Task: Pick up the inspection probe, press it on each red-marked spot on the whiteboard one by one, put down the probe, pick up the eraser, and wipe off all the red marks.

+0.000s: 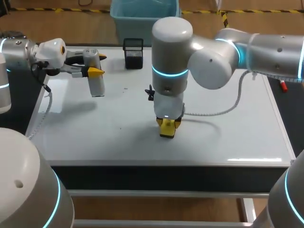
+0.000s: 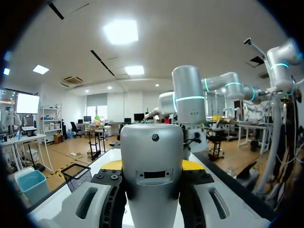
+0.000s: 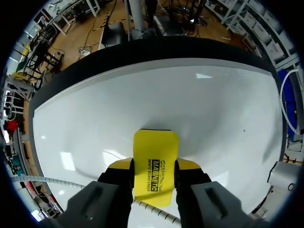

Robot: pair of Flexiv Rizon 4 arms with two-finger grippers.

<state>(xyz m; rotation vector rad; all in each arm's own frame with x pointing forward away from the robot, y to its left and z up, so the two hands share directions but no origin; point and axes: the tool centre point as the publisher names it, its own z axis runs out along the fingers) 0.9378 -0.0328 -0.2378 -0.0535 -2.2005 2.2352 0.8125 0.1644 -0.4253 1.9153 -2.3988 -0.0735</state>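
The whiteboard (image 1: 228, 133) covers the table, and I see no red marks on it. My left gripper (image 1: 97, 64) hangs over the board's left part, shut on the grey cylindrical probe (image 1: 97, 85). In the left wrist view the probe (image 2: 152, 185) fills the space between the yellow tips of the left gripper (image 2: 152, 165). My right gripper (image 1: 168, 124) points straight down at the board's middle, shut on the yellow eraser (image 1: 167, 132). In the right wrist view the eraser (image 3: 155, 156) sits flat against the white surface, between the fingers of the right gripper (image 3: 154, 165).
A black mesh basket (image 1: 133, 53) stands at the board's far edge, also seen ahead of the probe as the basket (image 2: 76, 176). A white coiled cable (image 1: 223, 111) hangs from the right arm over the board. A red pen (image 1: 283, 86) lies off the right edge.
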